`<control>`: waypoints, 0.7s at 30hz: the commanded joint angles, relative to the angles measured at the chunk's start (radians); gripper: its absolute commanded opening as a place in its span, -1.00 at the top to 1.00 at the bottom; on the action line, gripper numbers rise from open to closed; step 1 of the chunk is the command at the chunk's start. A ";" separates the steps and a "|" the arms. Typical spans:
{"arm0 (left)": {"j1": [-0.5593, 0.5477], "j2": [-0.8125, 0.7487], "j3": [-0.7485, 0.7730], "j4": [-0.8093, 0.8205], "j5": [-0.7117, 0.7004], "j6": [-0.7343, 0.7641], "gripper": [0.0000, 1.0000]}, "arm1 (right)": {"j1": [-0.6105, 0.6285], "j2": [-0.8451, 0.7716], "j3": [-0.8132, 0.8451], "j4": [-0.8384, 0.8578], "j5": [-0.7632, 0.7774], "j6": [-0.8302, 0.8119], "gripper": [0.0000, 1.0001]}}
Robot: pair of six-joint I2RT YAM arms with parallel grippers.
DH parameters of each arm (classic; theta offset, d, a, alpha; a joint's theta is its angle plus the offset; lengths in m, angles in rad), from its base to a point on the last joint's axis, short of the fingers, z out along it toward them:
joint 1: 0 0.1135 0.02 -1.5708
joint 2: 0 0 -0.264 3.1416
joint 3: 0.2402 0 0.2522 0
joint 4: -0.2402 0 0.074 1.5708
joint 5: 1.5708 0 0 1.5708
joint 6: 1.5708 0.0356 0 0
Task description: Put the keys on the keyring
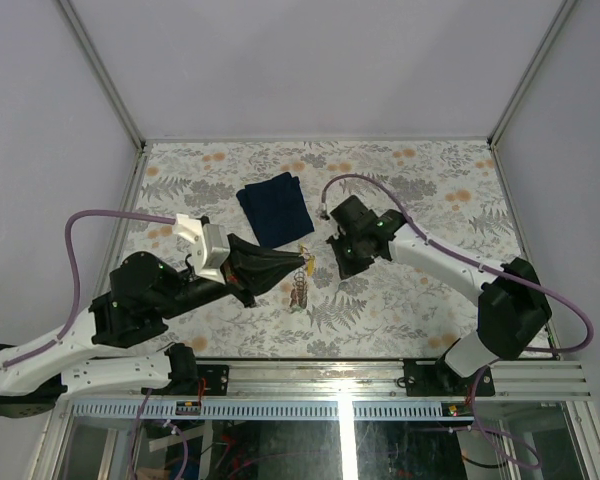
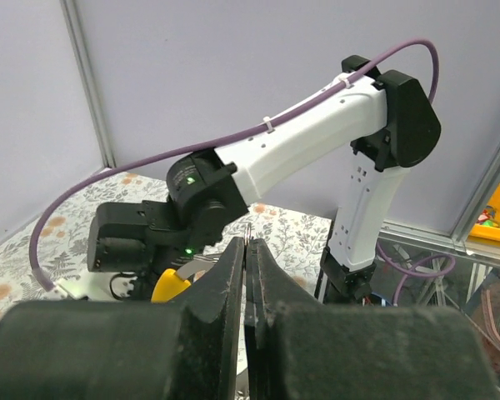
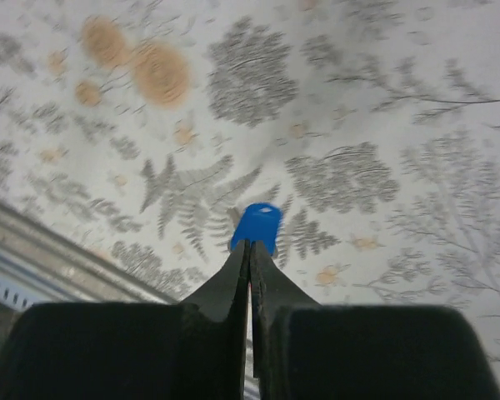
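Note:
My left gripper (image 1: 298,262) is shut on the thin metal keyring (image 2: 248,236), whose wire sticks up between the fingertips in the left wrist view. A coiled cord hangs from the ring below the gripper in the top view, and a yellow tag (image 2: 170,285) shows beside the left finger. My right gripper (image 1: 339,266) is shut on a key with a blue tag (image 3: 257,227) and holds it above the patterned table, a short way right of the ring. The blue tag pokes out past the fingertips.
A dark navy folded cloth (image 1: 275,208) lies on the floral table (image 1: 430,190) behind both grippers. The right arm (image 2: 317,142) fills the left wrist view. A metal rail (image 1: 380,378) runs along the near edge.

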 commanded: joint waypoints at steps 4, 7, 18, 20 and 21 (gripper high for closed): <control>0.002 -0.032 0.007 0.011 -0.071 0.008 1.00 | 0.076 0.006 0.031 -0.078 -0.123 0.031 1.00; 0.002 -0.028 -0.001 0.023 -0.068 0.001 1.00 | 0.076 0.093 0.066 -0.064 -0.125 0.009 1.00; 0.002 -0.020 0.002 0.008 -0.057 -0.024 1.00 | 0.076 0.366 0.256 -0.029 -0.091 -0.072 1.00; 0.002 -0.021 0.000 0.007 -0.056 -0.029 1.00 | 0.076 0.399 0.293 -0.032 -0.070 -0.084 1.00; 0.002 -0.022 -0.001 0.007 -0.055 -0.030 1.00 | 0.076 0.415 0.311 -0.031 -0.059 -0.088 1.00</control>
